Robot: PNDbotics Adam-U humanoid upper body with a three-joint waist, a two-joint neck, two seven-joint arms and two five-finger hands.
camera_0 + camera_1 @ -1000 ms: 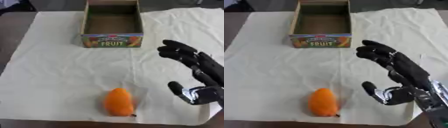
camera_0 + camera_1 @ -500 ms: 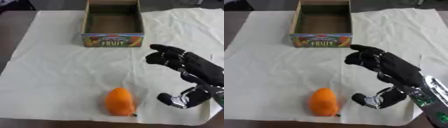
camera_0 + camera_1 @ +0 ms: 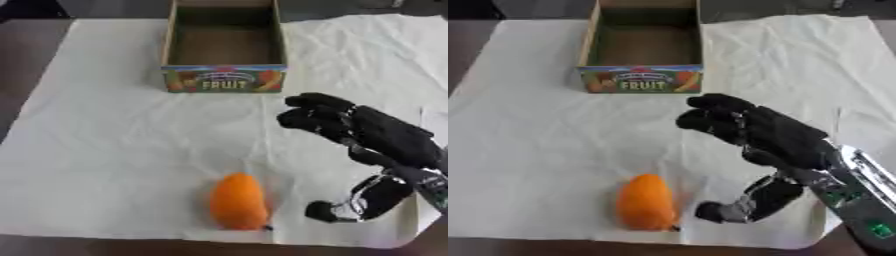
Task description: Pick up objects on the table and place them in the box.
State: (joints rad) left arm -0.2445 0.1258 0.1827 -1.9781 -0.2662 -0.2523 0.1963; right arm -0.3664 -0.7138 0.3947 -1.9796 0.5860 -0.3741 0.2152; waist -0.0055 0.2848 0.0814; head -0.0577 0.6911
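White cloth (image 3: 114, 150) covers the counter (image 3: 26, 55) across most of the frame; dark counter surface shows at the left edge and along the bottom.

An orange, elongated fruit (image 3: 237, 201) lies on the cloth at lower centre, with a small dark stem tip at its lower right end. It is outside the box and nothing touches it.

The box (image 3: 224, 80) stands at upper centre. It is open-topped cardboard, and its front panel carries a coloured label reading "FRUIT". The visible interior holds nothing.

The right hand (image 3: 785, 142) enters from the lower right corner and occupies the right centre of the frame, above and to the right of the fruit. Its fingers (image 3: 710, 117) extend toward the left with their tips curved, spread apart from the thumb (image 3: 741, 205), which reaches toward the fruit at lower right. The thumb tip is just beside the fruit but apart from it. The hand holds nothing.
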